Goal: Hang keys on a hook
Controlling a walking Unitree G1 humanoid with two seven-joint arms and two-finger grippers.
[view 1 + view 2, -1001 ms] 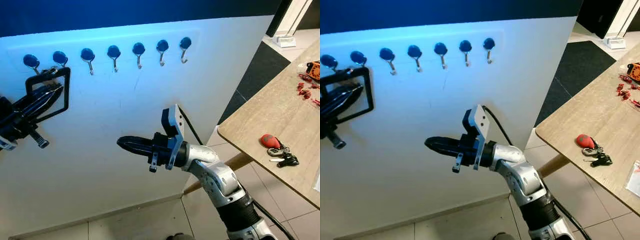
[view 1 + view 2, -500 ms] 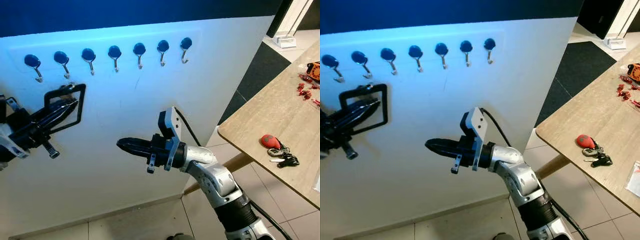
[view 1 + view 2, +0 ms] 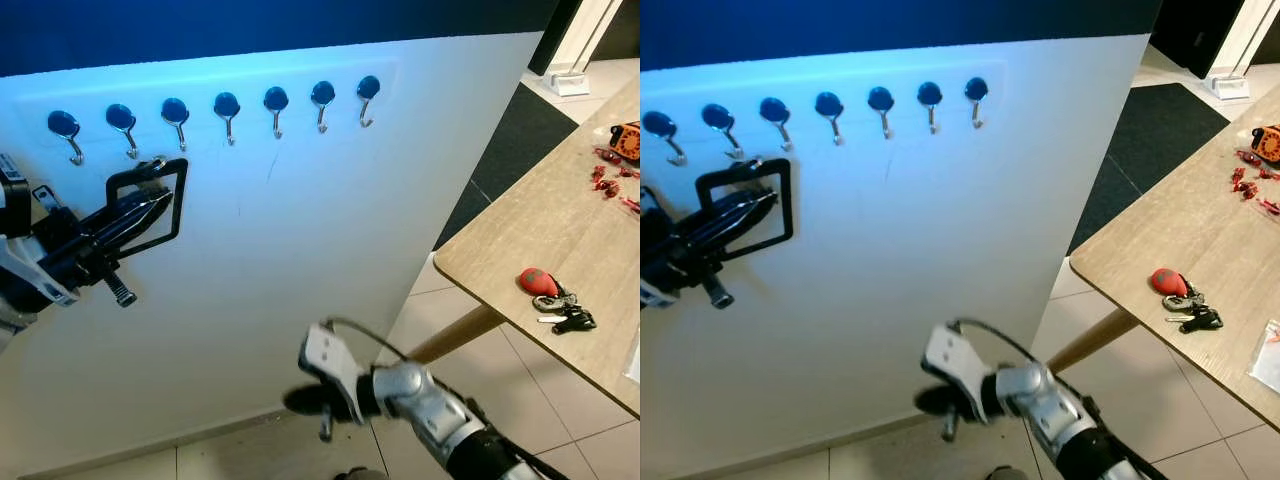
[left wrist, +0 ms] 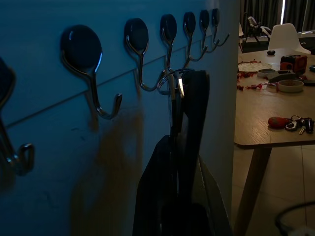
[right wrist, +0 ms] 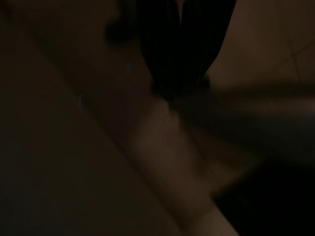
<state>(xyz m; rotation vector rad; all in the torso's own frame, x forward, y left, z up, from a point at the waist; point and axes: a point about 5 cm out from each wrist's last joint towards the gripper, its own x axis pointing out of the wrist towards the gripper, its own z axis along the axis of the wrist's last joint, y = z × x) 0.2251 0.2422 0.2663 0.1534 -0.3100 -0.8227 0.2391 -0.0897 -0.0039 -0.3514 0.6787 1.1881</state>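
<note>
A row of several blue-capped metal hooks [image 3: 227,105] runs along the top of the white wall panel [image 3: 300,230]. My left gripper [image 3: 163,198] is shut on a black rectangular key strap [image 3: 180,195], holding it in front of the panel. The strap's metal key ring [image 3: 155,164] sits just below the second and third hooks from the left. In the left wrist view the key ring [image 4: 172,81] lies beside a hook tip [image 4: 160,81]; whether it is caught on it I cannot tell. My right gripper [image 3: 300,400] is low near the floor, blurred, fingers together.
A wooden table [image 3: 560,200] stands at the right, with a second bunch of keys on a red fob [image 3: 545,283] near its front edge and small red parts [image 3: 610,175] farther back. A dark mat [image 3: 520,140] covers the floor behind, and tiled floor [image 3: 560,420] lies below.
My left gripper has carried the key strap to the right along the hook row, from the second hook toward the third. The right arm has dropped from mid-height down toward the floor.
</note>
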